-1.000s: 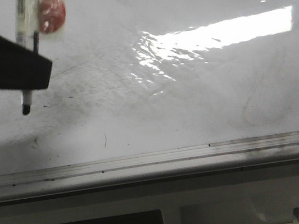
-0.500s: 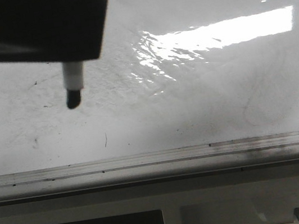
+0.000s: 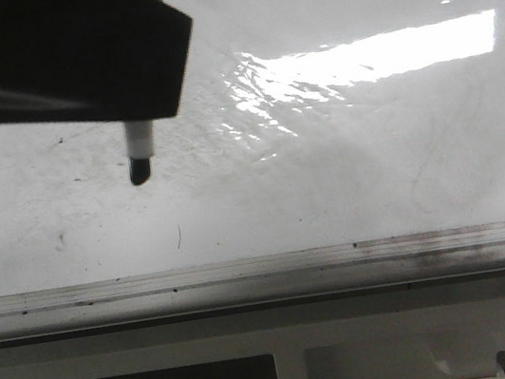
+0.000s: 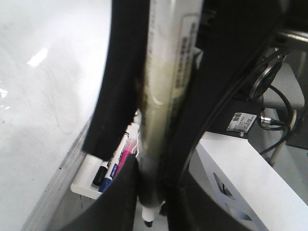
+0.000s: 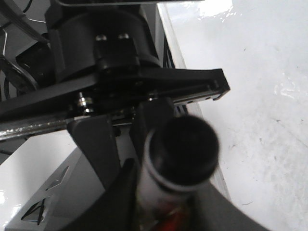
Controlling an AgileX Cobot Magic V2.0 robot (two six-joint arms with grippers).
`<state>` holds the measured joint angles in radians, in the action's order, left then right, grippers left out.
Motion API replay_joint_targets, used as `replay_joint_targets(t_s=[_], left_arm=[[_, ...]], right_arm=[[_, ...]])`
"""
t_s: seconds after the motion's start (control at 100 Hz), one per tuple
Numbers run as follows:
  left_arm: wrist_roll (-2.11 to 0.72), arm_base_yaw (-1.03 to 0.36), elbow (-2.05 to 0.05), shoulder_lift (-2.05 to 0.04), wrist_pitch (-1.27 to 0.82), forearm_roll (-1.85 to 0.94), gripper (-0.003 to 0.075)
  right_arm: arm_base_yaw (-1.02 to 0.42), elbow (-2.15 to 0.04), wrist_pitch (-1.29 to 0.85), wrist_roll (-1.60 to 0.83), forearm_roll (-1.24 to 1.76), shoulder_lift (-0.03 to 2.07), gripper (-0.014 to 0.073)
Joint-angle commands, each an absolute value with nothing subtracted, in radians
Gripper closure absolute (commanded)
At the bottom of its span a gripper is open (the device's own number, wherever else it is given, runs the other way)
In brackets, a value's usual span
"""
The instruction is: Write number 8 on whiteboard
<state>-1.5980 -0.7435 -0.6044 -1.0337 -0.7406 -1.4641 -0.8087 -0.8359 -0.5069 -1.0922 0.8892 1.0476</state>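
Observation:
The whiteboard (image 3: 346,175) is glossy white with grey smudges, black flecks and a silver edge rail (image 3: 265,266). No black number 8 shows on it, only faint erased traces. My left gripper (image 3: 121,85) is a dark mass at the upper left of the front view, shut on a white marker (image 3: 138,135) whose black tip (image 3: 140,175) hangs close over the board. In the left wrist view my left gripper (image 4: 149,192) clamps the marker barrel (image 4: 163,96). My right gripper (image 5: 173,211) is shut on a white cylinder with a black end (image 5: 180,149) and red lower down.
Bright glare (image 3: 375,53) lies on the board's upper right. A white tray (image 4: 86,185) by the rail holds black, blue and pink markers (image 4: 118,159). A white box (image 4: 240,178) stands beside it. The other arm's black body (image 5: 106,57) fills the right wrist view's top.
My left gripper has carried the marker to the right over the board, most of it in the first half second. The red-labelled thing at the top is gone from view.

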Motion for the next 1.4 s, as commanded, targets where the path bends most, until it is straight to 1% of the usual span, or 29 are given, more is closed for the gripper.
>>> replay_joint_targets(t_s=[0.0, 0.01, 0.03, 0.08, 0.1, 0.13, 0.15, 0.2, 0.26, 0.32, 0.4, 0.51, 0.56, 0.62, 0.67, 0.8, 0.86, 0.93, 1.05, 1.12, 1.31, 1.39], left_arm=[[-1.589, -0.746, -0.636, -1.011, -0.775, -1.527, 0.0611], [-1.586, -0.744, -0.636, -1.009, -0.773, -1.527, 0.0581], [-1.578, -0.741, -0.636, -1.002, -0.768, -1.527, 0.0549], [-1.559, -0.73, -0.636, -0.983, -0.754, -1.527, 0.0407], [-1.544, -0.723, -0.636, -0.972, -0.743, -1.527, 0.0374], [-1.523, -0.713, -0.636, -0.956, -0.728, -1.522, 0.0298], [-1.517, -0.705, -0.636, -0.942, -0.716, -1.518, 0.0263], [-1.482, -0.683, -0.631, -0.907, -0.683, -1.513, 0.0226], [-1.451, -0.655, -0.62, -0.86, -0.633, -1.495, 0.0235], [-1.428, -0.622, -0.606, -0.814, -0.597, -1.482, 0.0267], [-1.421, -0.585, -0.585, -0.748, -0.558, -1.48, 0.0302], [-1.42, -0.548, -0.553, -0.678, -0.528, -1.483, 0.033], [-1.419, -0.539, -0.542, -0.658, -0.52, -1.489, 0.0337], [-1.416, -0.534, -0.529, -0.644, -0.51, -1.503, 0.0346], [-1.416, -0.534, -0.524, -0.64, -0.508, -1.503, 0.0358], [-1.414, -0.534, -0.524, -0.64, -0.508, -1.503, 0.0386], [-1.414, -0.534, -0.524, -0.64, -0.508, -1.505, 0.0393], [-1.414, -0.534, -0.524, -0.64, -0.508, -1.507, 0.0402], [-1.414, -0.534, -0.524, -0.64, -0.508, -1.509, 0.0406], [-1.414, -0.534, -0.524, -0.64, -0.508, -1.509, 0.0406], [-1.414, -0.534, -0.524, -0.64, -0.519, -1.509, 0.041], [-1.414, -0.534, -0.524, -0.64, -0.524, -1.509, 0.0461]], right_arm=[[-0.803, -0.871, -0.358, -1.111, 0.842, 1.005, 0.0656], [-0.803, -0.871, -0.353, -1.111, 0.834, 0.999, 0.0655], [-0.803, -0.871, -0.34, -1.111, 0.81, 0.991, 0.0655], [-0.803, -0.871, -0.308, -1.111, 0.759, 0.971, 0.0655], [-0.803, -0.871, -0.291, -1.111, 0.736, 0.962, 0.0655], [-0.801, -0.871, -0.271, -1.111, 0.707, 0.95, 0.0655], [-0.799, -0.871, -0.256, -1.111, 0.684, 0.94, 0.0655], [-0.795, -0.871, -0.229, -1.111, 0.617, 0.92, 0.0648], [-0.788, -0.871, -0.221, -1.111, 0.49, 0.9, 0.0644], [-0.786, -0.871, -0.226, -1.097, 0.347, 0.89, 0.0634], [-0.769, -0.871, -0.216, -0.982, 0.194, 0.892, 0.0635], [-0.717, -0.871, -0.102, -0.694, 0.255, 0.896, 0.0636], [-0.697, -0.871, -0.043, -0.615, 0.313, 0.894, 0.0636], [-0.681, -0.871, -0.028, -0.601, 0.376, 0.894, 0.0636], [-0.67, -0.871, -0.056, -0.603, 0.383, 0.894, 0.0636], [-0.642, -0.871, -0.194, -0.612, 0.335, 0.893, 0.0636], [-0.637, -0.865, -0.203, -0.612, 0.297, 0.895, 0.0636], [-0.637, -0.836, -0.12, -0.612, 0.277, 0.895, 0.0636], [-0.637, -0.759, 0.175, -0.612, 0.276, 0.895, 0.0636], [-0.637, -0.712, 0.294, -0.612, 0.276, 0.899, 0.0637], [-0.637, -0.621, 0.389, -0.612, 0.276, 0.939, 0.0637], [-0.637, -0.6, 0.428, -0.612, 0.284, 0.961, 0.0637]])
